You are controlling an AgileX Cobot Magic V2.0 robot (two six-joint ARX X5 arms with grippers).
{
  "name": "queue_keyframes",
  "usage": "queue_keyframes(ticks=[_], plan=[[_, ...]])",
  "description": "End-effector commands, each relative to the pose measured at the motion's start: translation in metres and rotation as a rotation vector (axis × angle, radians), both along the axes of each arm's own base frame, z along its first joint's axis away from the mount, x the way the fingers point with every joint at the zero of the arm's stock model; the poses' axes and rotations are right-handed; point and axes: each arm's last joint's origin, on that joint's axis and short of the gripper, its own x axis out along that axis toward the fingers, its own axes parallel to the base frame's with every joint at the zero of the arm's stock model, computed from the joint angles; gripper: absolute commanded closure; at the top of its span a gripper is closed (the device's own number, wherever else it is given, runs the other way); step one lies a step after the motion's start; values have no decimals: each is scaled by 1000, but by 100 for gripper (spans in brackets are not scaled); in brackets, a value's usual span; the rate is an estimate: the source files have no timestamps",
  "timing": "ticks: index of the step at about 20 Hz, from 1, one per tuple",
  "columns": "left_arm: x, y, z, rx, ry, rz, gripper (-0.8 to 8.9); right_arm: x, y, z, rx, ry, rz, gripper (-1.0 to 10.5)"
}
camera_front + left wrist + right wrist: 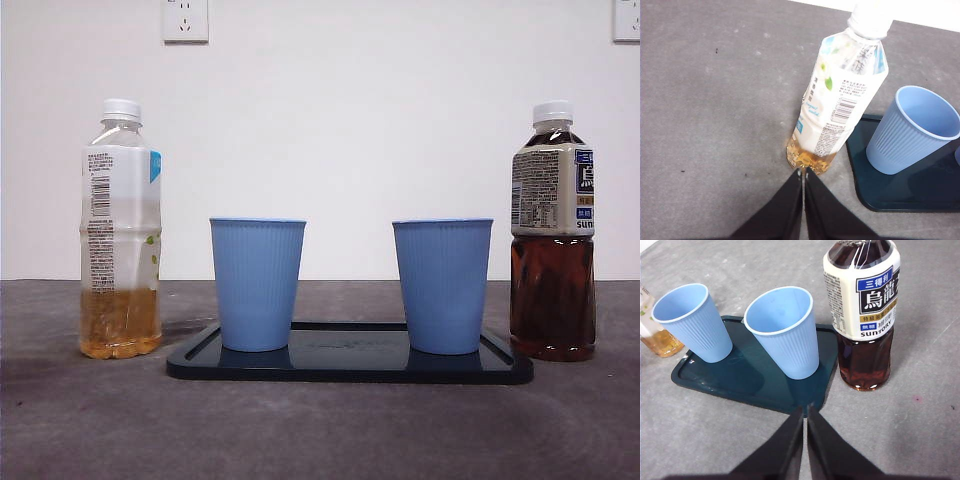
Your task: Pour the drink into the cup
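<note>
Two blue ribbed paper cups stand upright on a dark tray point(350, 372): the left cup point(257, 283) and the right cup point(442, 284). A clear bottle with a white label and a little amber drink point(120, 230) stands left of the tray. A dark oolong tea bottle point(553, 232) stands to the tray's right. Neither arm shows in the front view. My left gripper point(803, 172) is shut, hovering just short of the amber bottle point(840, 100). Shut as well, my right gripper point(805, 410) hangs short of the tray and the tea bottle point(865, 310).
The grey table point(320, 430) carries the tray and both bottles. A white wall with power sockets point(185, 20) rises behind.
</note>
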Motion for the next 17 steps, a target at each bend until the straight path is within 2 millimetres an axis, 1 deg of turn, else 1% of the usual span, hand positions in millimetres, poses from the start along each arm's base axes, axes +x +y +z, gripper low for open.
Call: queue_keyframes(ticks=[1, 8, 10, 12, 14, 16, 17], plan=[[0, -1, 6, -18, -16, -3, 807, 0, 1, 5, 19, -14, -3, 938], [0, -1, 6, -18, -17, -3, 807, 0, 1, 5, 18, -14, -3, 938], [-1, 2, 7, 71, -48, 2, 807, 0, 1, 5, 18, -14, -3, 938], [-3, 11, 7, 150, -104, 85, 807, 0, 1, 5, 19, -14, -3, 938], [-5, 21, 2, 192, -186, 156, 807, 0, 1, 5, 19, -14, -3, 938], [-8, 30, -13, 203, -277, 228, 807, 0, 1, 5, 19, -14, -3, 938], [-9, 34, -24, 203, -317, 264, 807, 0, 1, 5, 19, -14, -3, 938]])
